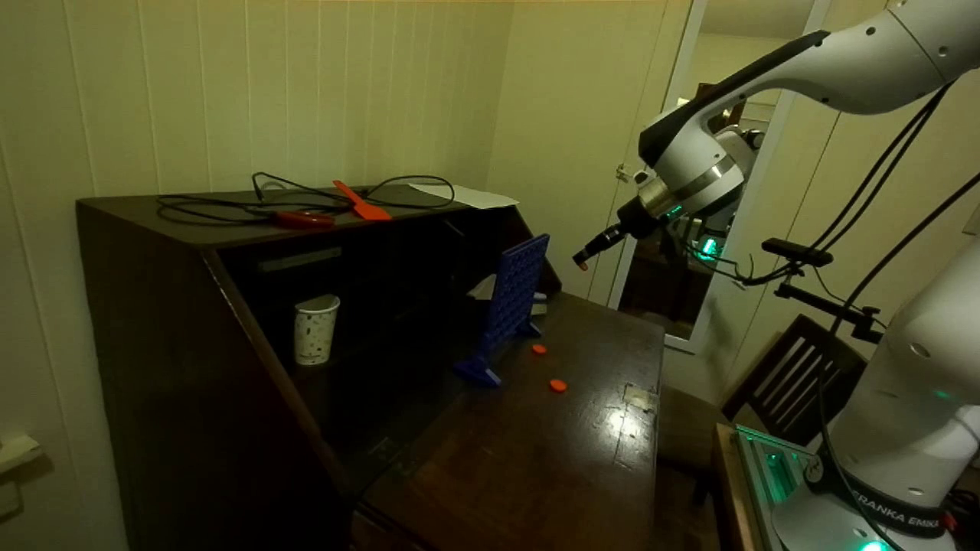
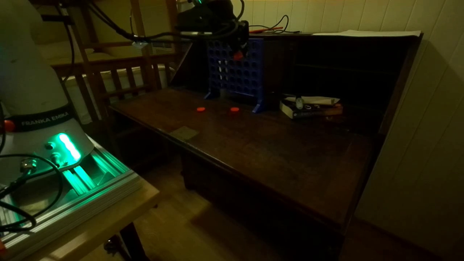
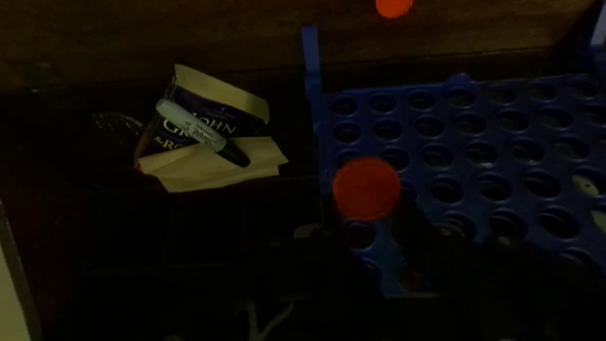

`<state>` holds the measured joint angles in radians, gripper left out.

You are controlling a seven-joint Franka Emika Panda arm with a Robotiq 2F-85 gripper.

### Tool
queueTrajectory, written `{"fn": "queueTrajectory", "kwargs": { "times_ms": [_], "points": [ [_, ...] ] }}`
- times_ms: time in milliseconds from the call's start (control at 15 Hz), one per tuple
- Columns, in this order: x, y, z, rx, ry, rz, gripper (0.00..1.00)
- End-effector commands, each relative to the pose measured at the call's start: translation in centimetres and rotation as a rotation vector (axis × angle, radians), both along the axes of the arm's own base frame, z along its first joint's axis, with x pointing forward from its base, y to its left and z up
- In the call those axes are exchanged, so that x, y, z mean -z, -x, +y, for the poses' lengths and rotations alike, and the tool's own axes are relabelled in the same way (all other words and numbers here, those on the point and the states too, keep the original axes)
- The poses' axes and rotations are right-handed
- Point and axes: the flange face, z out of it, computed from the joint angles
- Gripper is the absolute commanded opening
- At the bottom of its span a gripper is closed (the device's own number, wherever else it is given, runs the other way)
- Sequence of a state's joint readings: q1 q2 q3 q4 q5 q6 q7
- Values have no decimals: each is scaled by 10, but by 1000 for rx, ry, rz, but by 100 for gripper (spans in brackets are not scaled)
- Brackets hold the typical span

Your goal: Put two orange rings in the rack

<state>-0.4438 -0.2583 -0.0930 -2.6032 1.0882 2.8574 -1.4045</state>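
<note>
- Presently the gripper [image 1: 584, 263] is clenched on one orange ring [image 3: 367, 188], held in the air above the surface [image 1: 536, 467]; an exterior view shows it apart from the rack [image 1: 511, 295].
- Held ring: flat face turned to the wrist camera, outline near-circular there. In that view it overlaps the columns of holes by the rack's end post nearest the book. Exact tilt relative to the rack: cannot tell.
- Gripper: slants down and toward the rack in an exterior view; very dark in the wrist view, only partly made out.
- Rack: upright on projecting feet, holed panel standing on edge. Long axis runs foot to foot, roughly parallel to the surface's front edge; one broad face points toward that edge.
- Second ring [image 1: 557, 386] and third ring [image 1: 539, 349]: lying flat, faces up, in front of the rack, apart from it and each other; third nearer the rack.
- Book [image 2: 311, 111]: near one end of the rack, loose paper [image 3: 213, 168] and a marker [image 3: 191, 125] on top, the marker's dark end toward lower right in the wrist view.
</note>
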Motion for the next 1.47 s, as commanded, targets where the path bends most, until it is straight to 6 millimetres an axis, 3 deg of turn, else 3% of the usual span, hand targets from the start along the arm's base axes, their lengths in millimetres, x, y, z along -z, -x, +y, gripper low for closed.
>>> {"fn": "queueTrajectory", "kwargs": {
  "times_ms": [0,800,1133,1200,1400],
  "points": [
    [-18,12,5,-8,-5,-112,9],
    [-33,3,9,12,53,-336,9],
    [-27,-4,6,-14,103,-395,9],
    [-30,1,12,-10,89,-371,34],
    [-26,0,11,-15,96,-370,34]
  ]
}}
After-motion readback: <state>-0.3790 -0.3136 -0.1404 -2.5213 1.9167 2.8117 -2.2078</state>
